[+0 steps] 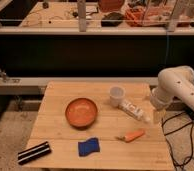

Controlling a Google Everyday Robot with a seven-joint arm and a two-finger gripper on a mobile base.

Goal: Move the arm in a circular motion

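My glossy white arm (176, 84) reaches in from the right, its bulbous joint above the right edge of the wooden table (55, 117). It narrows downward to my gripper (157, 105), which hangs just right of a white bottle (134, 110) lying on the table. The gripper holds nothing that I can see.
On the table are an orange bowl (81, 111), a white cup (117, 95), an orange carrot (133, 135), a blue sponge (89, 146) and a black-and-white striped block (34, 152). Black cables (182, 145) lie on the floor at the right. A railing and cluttered bench stand behind.
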